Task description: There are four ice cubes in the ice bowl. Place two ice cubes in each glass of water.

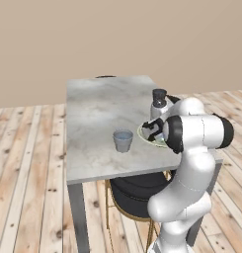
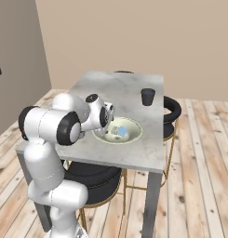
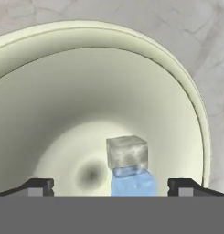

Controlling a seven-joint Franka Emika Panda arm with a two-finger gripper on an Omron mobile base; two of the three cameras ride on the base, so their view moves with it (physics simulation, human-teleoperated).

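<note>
Cream-green and smooth, the ice bowl (image 3: 195, 105) sits on the marble table (image 1: 93, 113); two ice cubes (image 3: 127, 153) (one whitish, one blue) touch at its bottom; my gripper (image 3: 111, 186) hangs over them, jaws wide and empty; one glass (image 1: 123, 141) stands left.

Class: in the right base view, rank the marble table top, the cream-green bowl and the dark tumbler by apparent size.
1. Grey marble table top
2. Wide cream-green bowl
3. Small dark tumbler, though it stands farther from the camera.
</note>
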